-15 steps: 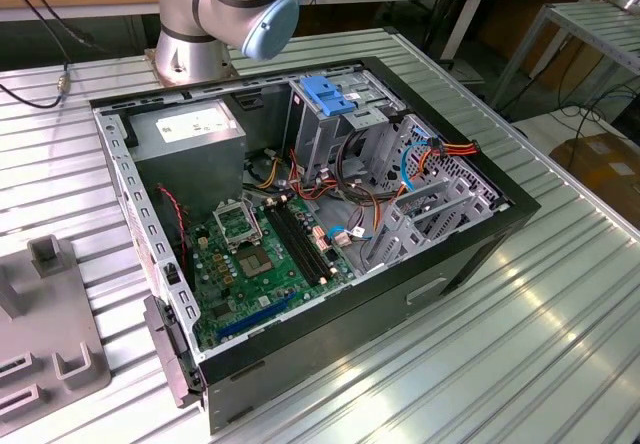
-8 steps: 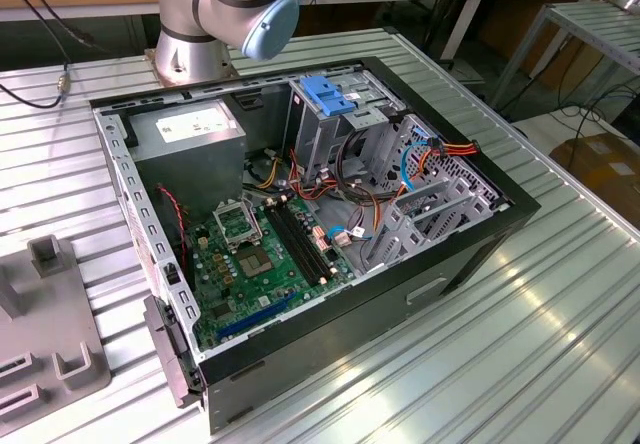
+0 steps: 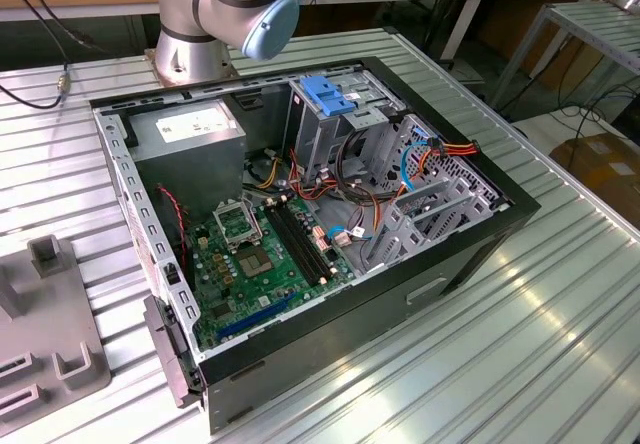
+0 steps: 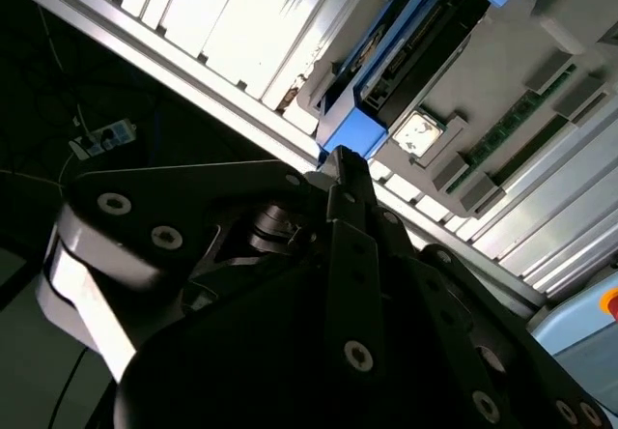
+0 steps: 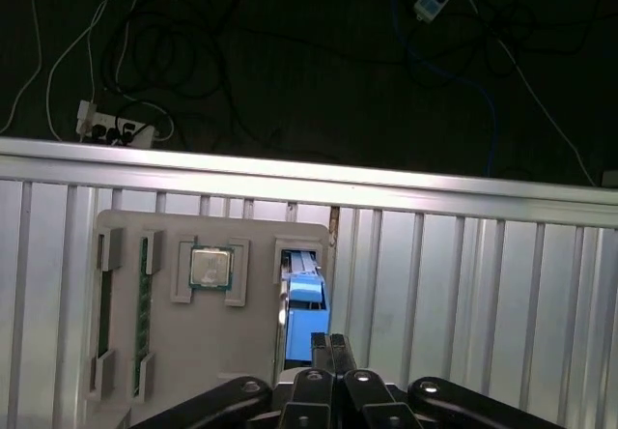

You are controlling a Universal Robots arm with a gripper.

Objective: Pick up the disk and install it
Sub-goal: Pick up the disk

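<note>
**Disk in its tray slot, tool closed and empty**

Barely begun, by the look of it. Standing on edge in a slot of a flat pale-grey plastic fixture tray (image 5: 241,352): the disk (image 5: 304,303), a flat silver-grey metal hard drive clipped in a bright blue plastic frame. Just beside it on the same tray, a square silver processor chip (image 5: 210,268). Beyond the chip, thin green memory sticks (image 5: 145,294).

Black two-fingered tool (image 5: 329,344) lined up with the disk's blue end in both wrist views. Fingertips pressed together, nothing gripped between them. No contact with the disk to be made out; judged short of it.

In the middle of the exterior view, a black open-sided computer tower case (image 3: 330,334) lying on a ribbed aluminium bench (image 3: 520,364). Green motherboard (image 3: 250,254) bared inside, grey metal drive cages (image 3: 425,214) toward the right of the case in the frame. At the lower left of that frame, part of the grey tray.

No disk seated in the case, as far as can be seen. Pick-up not yet made and installation not yet made, so the whole task left.
</note>
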